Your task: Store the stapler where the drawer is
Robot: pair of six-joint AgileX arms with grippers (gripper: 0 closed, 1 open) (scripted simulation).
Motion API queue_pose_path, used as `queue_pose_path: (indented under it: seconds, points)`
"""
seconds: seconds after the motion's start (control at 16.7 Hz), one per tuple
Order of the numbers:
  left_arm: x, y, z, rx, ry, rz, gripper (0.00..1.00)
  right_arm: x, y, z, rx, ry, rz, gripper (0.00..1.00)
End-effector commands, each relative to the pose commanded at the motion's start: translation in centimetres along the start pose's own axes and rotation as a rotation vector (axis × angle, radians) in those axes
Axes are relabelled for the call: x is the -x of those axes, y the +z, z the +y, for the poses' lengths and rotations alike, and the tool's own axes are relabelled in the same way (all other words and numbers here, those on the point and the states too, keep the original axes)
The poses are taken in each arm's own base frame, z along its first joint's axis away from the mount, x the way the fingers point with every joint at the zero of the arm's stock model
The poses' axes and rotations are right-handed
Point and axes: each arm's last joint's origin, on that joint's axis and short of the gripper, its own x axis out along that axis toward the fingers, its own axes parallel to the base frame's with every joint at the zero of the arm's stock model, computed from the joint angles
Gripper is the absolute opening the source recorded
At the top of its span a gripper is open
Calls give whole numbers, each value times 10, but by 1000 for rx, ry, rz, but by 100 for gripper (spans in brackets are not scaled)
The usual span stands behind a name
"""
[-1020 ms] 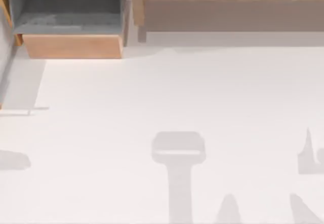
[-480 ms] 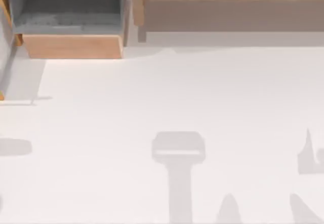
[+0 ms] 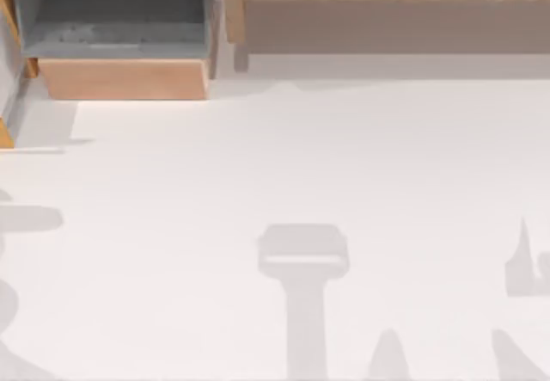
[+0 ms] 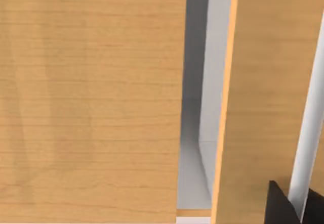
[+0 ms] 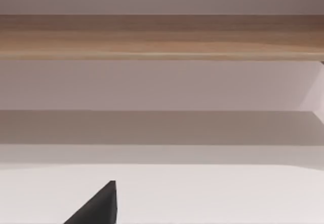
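A white table (image 3: 344, 166) filled most of the top view, bare apart from grey shadows along its near edge and left side. Along the far edge at the right ran a long wooden shelf (image 3: 387, 20) with a brownish-grey inside; the right wrist view faced the same shelf (image 5: 162, 34) across the white tabletop. At the far left of the top view stood an open compartment of the cabinet, its grey floor and walls showing behind a light orange-tan front panel; at the very edge of the picture the drawer, being pushed in, showed only its grey side and orange front edge. Something pale lay on the compartment floor, too blurred to say what it was, so the stapler's place could not be told with certainty.

The left wrist view looked close onto broad tan wooden panels (image 4: 91, 102) with a narrow grey and white gap between them. Two dark fingertips of the left gripper (image 4: 283, 206) showed at one corner of that view, at the grey bar handle of the drawer front; whether its jaws were open or closed could not be told. One dark fingertip of the right gripper (image 5: 98, 206) showed over the white table, well short of the shelf; the state of its jaws could not be told either.
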Motion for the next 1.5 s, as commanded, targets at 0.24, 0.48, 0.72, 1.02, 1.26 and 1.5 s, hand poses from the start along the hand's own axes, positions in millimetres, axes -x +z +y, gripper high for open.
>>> queue_pose_path:
  seconds: [0.24, 0.48, 0.72, 1.02, 1.26, 1.5]
  points:
    - [-9, 1, -6, 16, -24, 3, 0, 0, 0, 0, 0, 0, 0, 100]
    - [-44, -4, 5, -9, 17, 1, 0, 0, 0, 0, 0, 0, 0, 100]
    - [-61, 0, 0, 5, -6, 2, 0, 0, 0, 0, 0, 0, 0, 100]
    - [-69, 0, -6, 12, -26, 2, 0, 0, 0, 0, 0, 0, 0, 100]
    - [-101, -6, 4, -1, 9, 9, 0, 0, 0, 0, 0, 0, 0, 100]
    - [-122, -2, 0, 8, -10, 6, 0, 0, 0, 0, 0, 0, 0, 100]
